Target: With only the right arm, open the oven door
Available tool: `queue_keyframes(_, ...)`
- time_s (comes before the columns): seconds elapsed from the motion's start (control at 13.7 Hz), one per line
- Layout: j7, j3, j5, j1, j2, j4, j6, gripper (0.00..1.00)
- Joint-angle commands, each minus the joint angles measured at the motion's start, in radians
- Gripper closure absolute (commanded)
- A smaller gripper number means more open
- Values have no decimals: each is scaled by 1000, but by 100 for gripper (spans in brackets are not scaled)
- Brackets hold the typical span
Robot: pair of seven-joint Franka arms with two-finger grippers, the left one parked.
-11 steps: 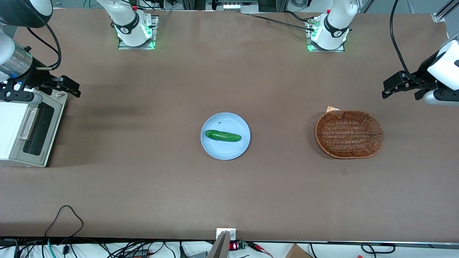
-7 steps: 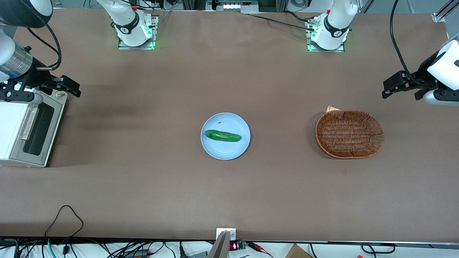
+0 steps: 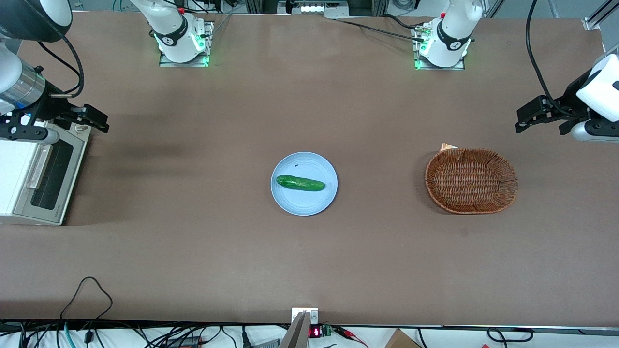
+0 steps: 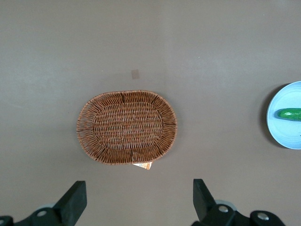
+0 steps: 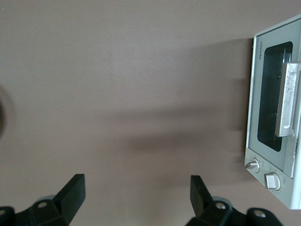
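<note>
Right wrist view: the gripper (image 5: 136, 200) is held above bare table with fingers spread wide. The oven door (image 5: 273, 109) is seen shut on the oven (image 3: 29, 174).

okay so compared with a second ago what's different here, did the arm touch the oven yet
The right arm moved slightly away from its own end of the table, nearer the front camera. Its gripper is open beside the oven, by the knobs, holding nothing. The oven door is shut as before; plate, cucumber and basket unmoved.

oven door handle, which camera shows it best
The right wrist view: the pale handle lies unobstructed across the shut oven door. The front view shows it small at the frame's edge; the left wrist view misses it. The open gripper hovers beside the oven's knobs.
</note>
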Motion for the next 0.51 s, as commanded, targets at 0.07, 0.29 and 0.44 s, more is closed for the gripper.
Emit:
queue_keyframes(0.07,-6,-11,-12,2,16,23,-20,11)
queue_keyframes(0.29,-7,-11,-11,2,16,23,-21,63)
queue_keyframes(0.44,5,-11,-3,2,16,23,-24,89)
